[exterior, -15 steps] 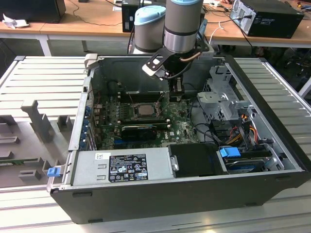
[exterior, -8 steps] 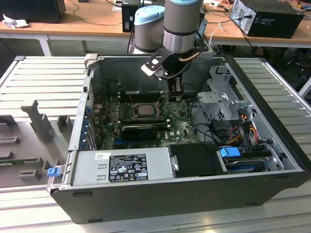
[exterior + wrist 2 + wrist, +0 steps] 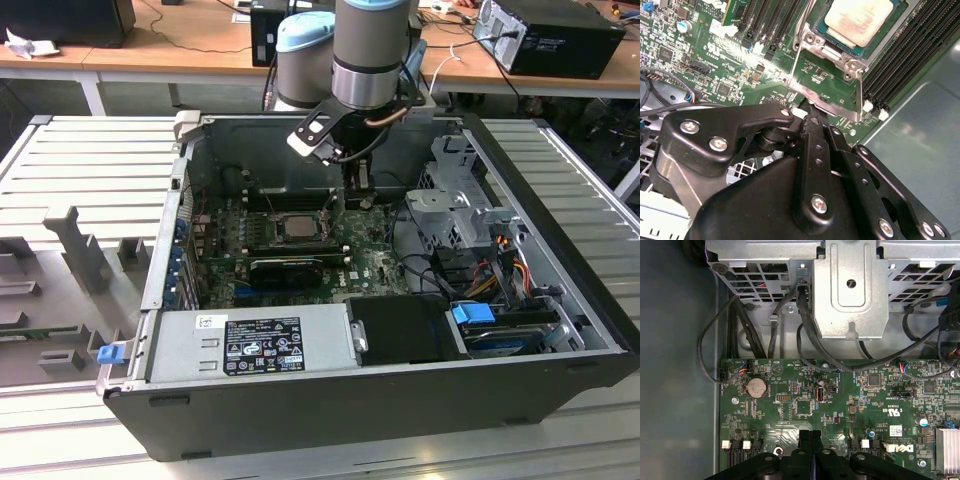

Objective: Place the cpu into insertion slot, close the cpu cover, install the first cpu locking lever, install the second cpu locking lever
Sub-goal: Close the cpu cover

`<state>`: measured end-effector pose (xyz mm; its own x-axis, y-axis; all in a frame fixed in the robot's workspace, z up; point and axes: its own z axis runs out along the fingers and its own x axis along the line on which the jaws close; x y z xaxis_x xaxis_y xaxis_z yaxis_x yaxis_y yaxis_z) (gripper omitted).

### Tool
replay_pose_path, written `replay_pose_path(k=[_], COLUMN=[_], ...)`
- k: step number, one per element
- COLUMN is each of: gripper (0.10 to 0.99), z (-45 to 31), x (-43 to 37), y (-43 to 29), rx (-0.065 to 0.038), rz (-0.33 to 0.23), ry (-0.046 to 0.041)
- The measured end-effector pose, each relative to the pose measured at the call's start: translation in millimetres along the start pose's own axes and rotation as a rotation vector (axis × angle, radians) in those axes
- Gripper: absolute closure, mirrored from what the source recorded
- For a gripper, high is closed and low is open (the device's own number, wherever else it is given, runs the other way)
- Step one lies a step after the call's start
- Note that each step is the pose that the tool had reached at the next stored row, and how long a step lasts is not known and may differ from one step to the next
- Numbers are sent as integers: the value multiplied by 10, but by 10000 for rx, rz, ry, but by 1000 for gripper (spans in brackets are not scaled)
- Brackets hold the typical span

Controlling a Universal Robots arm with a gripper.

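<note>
The cpu (image 3: 857, 20), pale silvery-tan, lies flat in the insertion slot (image 3: 885, 42) on the green motherboard; in the exterior view the cpu (image 3: 297, 226) sits mid-board. The cpu cover (image 3: 832, 50), a dull metal frame, lies around the chip's near edge. A thin metal locking lever (image 3: 797, 45) runs along the socket's side, and a bright metal bar (image 3: 825, 102) crosses below it. My gripper (image 3: 809, 107) is shut, its tips right at that bar. In the first wrist view the gripper (image 3: 810, 436) shows its fingers pressed together over the board. From outside, the gripper (image 3: 357, 198) hangs just to the exterior view's right of the socket.
A metal drive cage (image 3: 850, 290) with black cables (image 3: 740, 320) stands beside the board. Long black memory slots (image 3: 910, 55) flank the socket. A black card (image 3: 285, 268) and the power supply (image 3: 250, 340) lie nearer the camera. Case walls (image 3: 540, 200) enclose the space.
</note>
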<state>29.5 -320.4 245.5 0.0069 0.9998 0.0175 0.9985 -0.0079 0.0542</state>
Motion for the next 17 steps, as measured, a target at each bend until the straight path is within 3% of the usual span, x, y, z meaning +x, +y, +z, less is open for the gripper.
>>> replay_pose_path(k=[10,17], gripper=[980,980], z=[-1,-4], x=[0,-1], y=[-20,-81], rx=[1,0], rz=[1,0], ry=[0,0])
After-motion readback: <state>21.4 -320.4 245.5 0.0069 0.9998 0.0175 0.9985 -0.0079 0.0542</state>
